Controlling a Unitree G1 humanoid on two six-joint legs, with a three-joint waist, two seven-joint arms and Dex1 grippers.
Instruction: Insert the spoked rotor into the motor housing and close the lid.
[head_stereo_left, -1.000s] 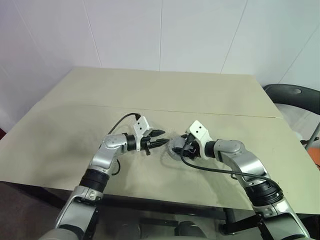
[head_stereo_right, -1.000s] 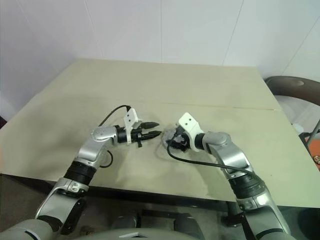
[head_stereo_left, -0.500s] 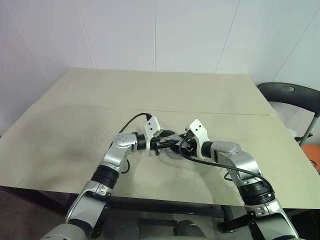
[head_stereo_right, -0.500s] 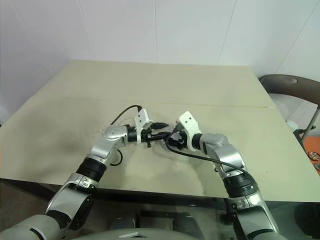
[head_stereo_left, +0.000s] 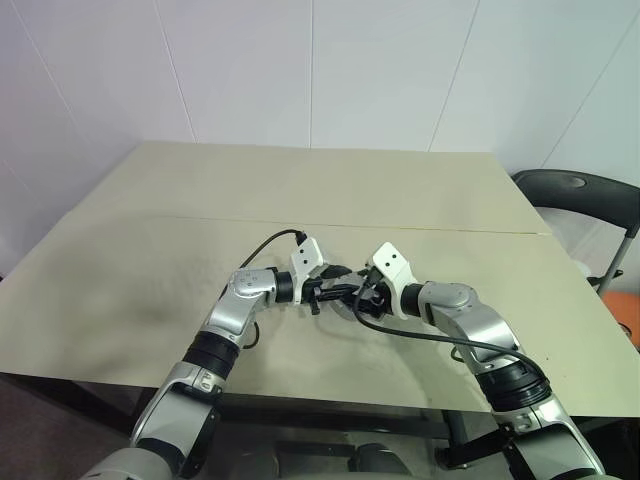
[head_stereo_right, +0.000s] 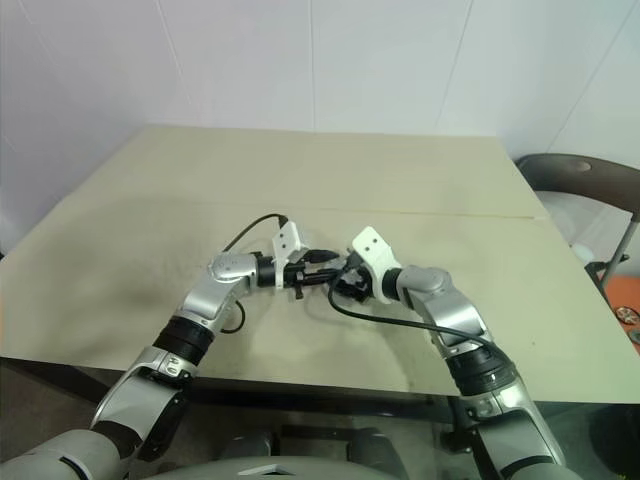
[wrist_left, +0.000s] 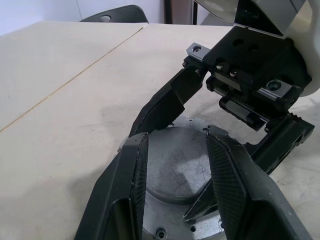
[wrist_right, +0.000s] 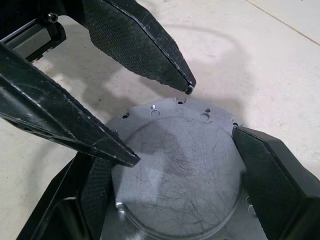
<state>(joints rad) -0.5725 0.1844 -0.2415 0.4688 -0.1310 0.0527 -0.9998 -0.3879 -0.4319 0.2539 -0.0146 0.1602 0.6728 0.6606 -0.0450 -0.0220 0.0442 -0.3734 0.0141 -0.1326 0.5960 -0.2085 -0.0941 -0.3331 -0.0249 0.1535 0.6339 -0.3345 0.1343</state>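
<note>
Right wrist view: no legible writing—right gripper (wrist_right: 175, 175) clamps the scratched motor housing (wrist_right: 180, 165); left gripper (wrist_left: 176, 172) spread.

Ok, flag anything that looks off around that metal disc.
Nothing looks spilled or broken. The round metal part lies flat on the table, its face covered in fine scratches, between the right gripper fingers.

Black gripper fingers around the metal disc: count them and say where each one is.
4. In the right wrist view, two right gripper fingers flank the grey metal disc on either side; two left gripper fingers reach over its other edge from the opposite direction.
</note>
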